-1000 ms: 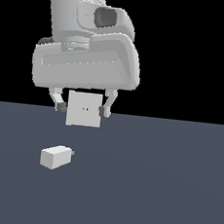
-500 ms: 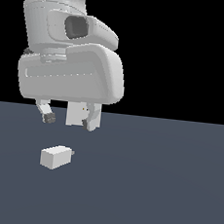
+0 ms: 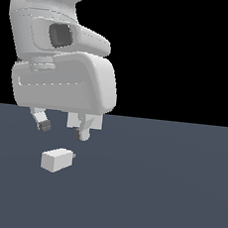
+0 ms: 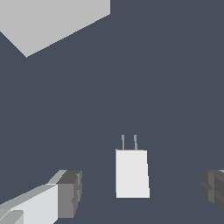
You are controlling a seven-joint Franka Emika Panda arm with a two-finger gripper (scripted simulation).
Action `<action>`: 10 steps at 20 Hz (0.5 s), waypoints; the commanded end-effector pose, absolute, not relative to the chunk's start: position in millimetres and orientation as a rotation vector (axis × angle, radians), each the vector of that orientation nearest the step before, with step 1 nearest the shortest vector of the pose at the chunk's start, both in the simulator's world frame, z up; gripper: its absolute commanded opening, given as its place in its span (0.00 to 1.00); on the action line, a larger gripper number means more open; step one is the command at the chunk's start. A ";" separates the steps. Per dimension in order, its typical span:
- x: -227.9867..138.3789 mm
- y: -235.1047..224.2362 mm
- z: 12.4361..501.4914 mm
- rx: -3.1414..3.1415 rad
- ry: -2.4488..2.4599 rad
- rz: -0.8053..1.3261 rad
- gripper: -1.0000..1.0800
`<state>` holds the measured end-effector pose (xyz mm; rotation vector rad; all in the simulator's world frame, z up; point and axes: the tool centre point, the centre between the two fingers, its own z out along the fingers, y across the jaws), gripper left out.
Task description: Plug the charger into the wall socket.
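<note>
I was in the approach step: my gripper (image 3: 63, 129), fingers apart and empty, hung above the charger (image 3: 56, 160). Next I judged lowering around its body, prongs (image 4: 129, 142) facing the wall socket (image 4: 52, 19).

Flat dark slate-blue floor (image 3: 167, 191) fills lower half; above floor's straight far edge, plain black backdrop (image 3: 192, 54); even light.

Charger on the floor, socket plate upright beyond it.
I see the charger (image 3: 56, 160), an off-white block, lying flat with two thin grey prongs pointing toward the exterior view's right; the wall socket (image 3: 96, 121) shows only partly, well apart from it.
</note>
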<state>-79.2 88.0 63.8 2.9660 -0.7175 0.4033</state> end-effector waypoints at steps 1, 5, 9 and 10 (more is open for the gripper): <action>-79.2 88.6 62.8 2.963 -0.725 0.408 0.96; -79.3 88.7 62.0 2.964 -0.722 0.406 0.96; -79.7 88.7 53.5 2.964 -0.723 0.406 0.96; -79.8 88.8 50.0 2.964 -0.723 0.406 0.96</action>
